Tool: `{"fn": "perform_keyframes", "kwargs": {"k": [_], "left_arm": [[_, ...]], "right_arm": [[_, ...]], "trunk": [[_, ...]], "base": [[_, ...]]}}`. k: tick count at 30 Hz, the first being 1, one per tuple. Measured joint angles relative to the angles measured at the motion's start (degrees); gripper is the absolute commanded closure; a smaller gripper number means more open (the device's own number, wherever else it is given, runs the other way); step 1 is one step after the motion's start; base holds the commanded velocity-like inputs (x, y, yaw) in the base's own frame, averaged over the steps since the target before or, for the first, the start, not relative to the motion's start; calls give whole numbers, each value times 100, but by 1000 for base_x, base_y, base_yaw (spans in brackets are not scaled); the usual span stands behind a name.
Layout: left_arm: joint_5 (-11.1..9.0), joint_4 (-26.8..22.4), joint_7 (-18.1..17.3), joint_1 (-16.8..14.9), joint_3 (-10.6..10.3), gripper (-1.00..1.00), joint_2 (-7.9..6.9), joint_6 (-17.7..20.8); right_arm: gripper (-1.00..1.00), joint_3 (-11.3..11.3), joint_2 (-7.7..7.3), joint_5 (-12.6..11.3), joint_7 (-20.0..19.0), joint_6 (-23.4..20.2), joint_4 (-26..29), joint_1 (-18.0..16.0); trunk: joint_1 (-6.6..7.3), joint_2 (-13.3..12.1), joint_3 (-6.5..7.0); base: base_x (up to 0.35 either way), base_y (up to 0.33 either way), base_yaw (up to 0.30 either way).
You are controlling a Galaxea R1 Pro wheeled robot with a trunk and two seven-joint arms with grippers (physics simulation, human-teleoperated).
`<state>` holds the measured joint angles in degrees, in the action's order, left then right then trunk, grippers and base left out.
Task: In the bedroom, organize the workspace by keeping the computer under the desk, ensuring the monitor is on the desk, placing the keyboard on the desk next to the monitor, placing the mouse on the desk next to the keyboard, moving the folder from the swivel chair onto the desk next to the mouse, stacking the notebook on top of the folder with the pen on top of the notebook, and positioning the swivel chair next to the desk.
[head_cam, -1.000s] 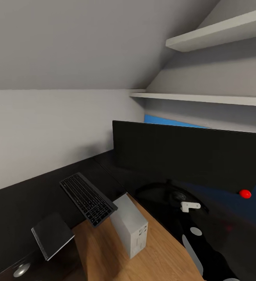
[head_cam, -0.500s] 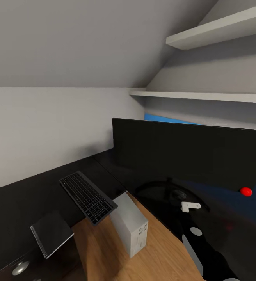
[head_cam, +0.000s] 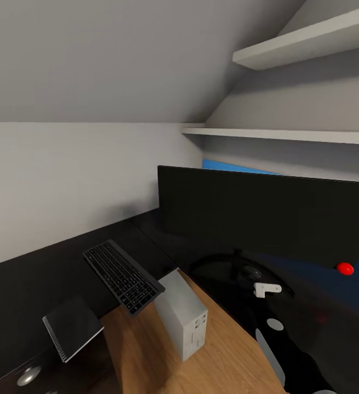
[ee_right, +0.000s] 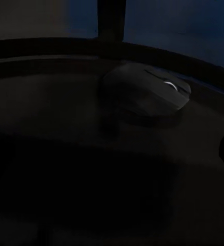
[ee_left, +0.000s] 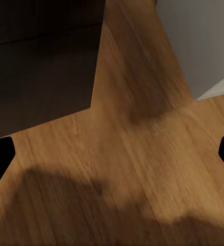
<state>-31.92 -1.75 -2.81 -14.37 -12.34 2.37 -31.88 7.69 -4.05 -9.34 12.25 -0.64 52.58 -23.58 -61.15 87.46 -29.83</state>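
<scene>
The wide black monitor [head_cam: 267, 213] with its red dot stands on the black desk [head_cam: 15, 290]. The black keyboard [head_cam: 123, 277] lies to its left, one corner hanging over the desk edge. Further left the dark grey notebook [head_cam: 73, 328] also overhangs the edge. The light grey computer [head_cam: 184, 314] stands on the wooden floor below the keyboard. A black mouse [ee_right: 147, 95] sits inside the monitor's curved stand [head_cam: 218, 262], just ahead of my right gripper [ee_right: 112, 159], whose fingers are spread wide. My left gripper [ee_left: 112, 159] hangs open over bare floor near the computer [ee_left: 199, 41].
White shelves [head_cam: 289, 137] run along the sloped wall above the monitor. A blue surface [head_cam: 229, 167] shows behind the screen. A drawer with a silver knob [head_cam: 29, 376] sits under the desk at the left. My right arm [head_cam: 289, 339] crosses the desk's near part.
The head view tipped very slightly a second ago, then held still. Nothing on the desk has moved.
</scene>
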Motion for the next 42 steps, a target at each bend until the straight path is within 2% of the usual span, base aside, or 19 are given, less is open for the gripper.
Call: {"fn": "perform_keyframes", "kwargs": {"k": [8, 15, 42], "left_arm": [[-7, 0, 15, 0, 16, -100, 0, 0], [-15, 0, 22, 0, 19, -100, 0, 0], [-17, 0, -10, 0, 3, -100, 0, 0]], "right_arm": [[-100, -3, 0, 0, 0, -6, 0, 0], [-100, -9, -4, -6, 0, -14, 0, -1], [-100, -20, -8, -10, 8, -16, 0, 0]], "trunk": [[0, 0, 0], [-153, 279, -125], [-154, 281, -126]], "base": [[0, 0, 0], [0, 0, 0], [0, 0, 0]]}}
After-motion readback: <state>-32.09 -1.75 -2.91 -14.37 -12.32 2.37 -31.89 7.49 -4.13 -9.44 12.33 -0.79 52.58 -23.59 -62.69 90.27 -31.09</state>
